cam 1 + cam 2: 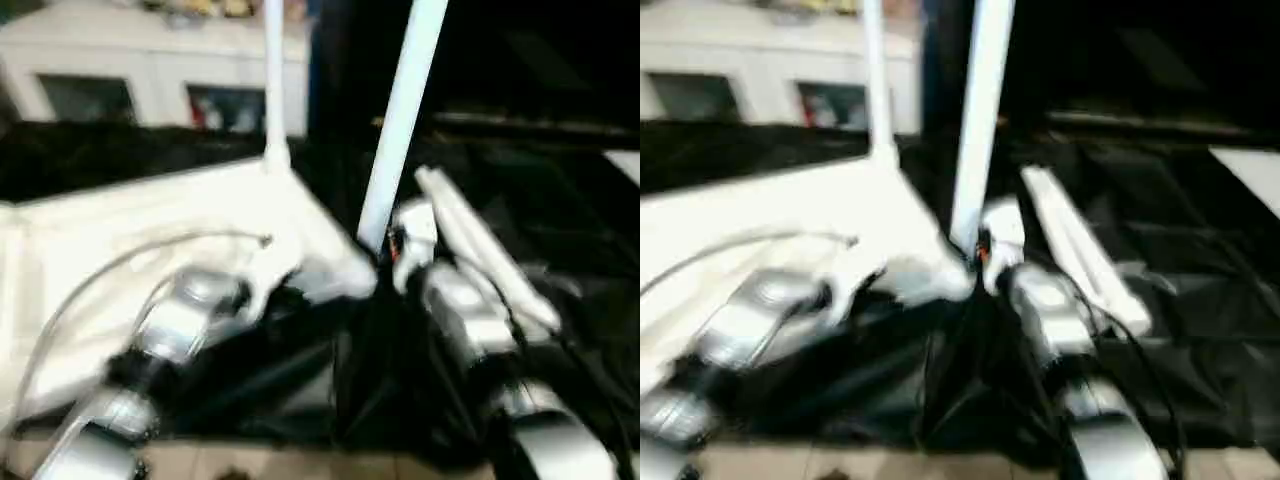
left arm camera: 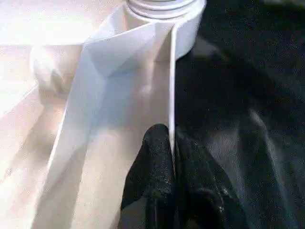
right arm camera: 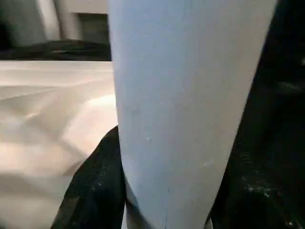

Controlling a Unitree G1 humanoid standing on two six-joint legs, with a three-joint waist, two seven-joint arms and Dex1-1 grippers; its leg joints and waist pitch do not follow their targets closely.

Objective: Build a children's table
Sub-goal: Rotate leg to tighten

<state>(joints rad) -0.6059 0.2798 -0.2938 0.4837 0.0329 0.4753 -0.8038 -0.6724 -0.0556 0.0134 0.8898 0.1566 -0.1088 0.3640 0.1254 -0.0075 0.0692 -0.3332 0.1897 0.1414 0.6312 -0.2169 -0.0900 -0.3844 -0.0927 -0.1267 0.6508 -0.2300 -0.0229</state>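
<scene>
The children's table top [image 1: 150,220] lies upside down on a black cloth, white and ribbed. One white leg [image 1: 273,80] stands upright at its far corner. A second leg [image 1: 402,120] stands upright at the near right corner, and my right gripper [image 3: 167,200] is closed around its lower part, a black finger [image 3: 93,191] on each side. My left gripper [image 2: 171,138] is shut on the thin upright rim wall [image 2: 170,86] of the top, just below a corner socket [image 2: 162,19] with a threaded leg end in it. Two more legs lie loose on the cloth at the right.
A white cabinet [image 1: 150,70] with glass doors stands behind the table top. The black cloth [image 1: 560,200] spreads to the right and back. A cable [image 1: 120,265] loops over the top near my left forearm [image 1: 185,320]. Tiled floor [image 1: 280,465] shows at the front edge.
</scene>
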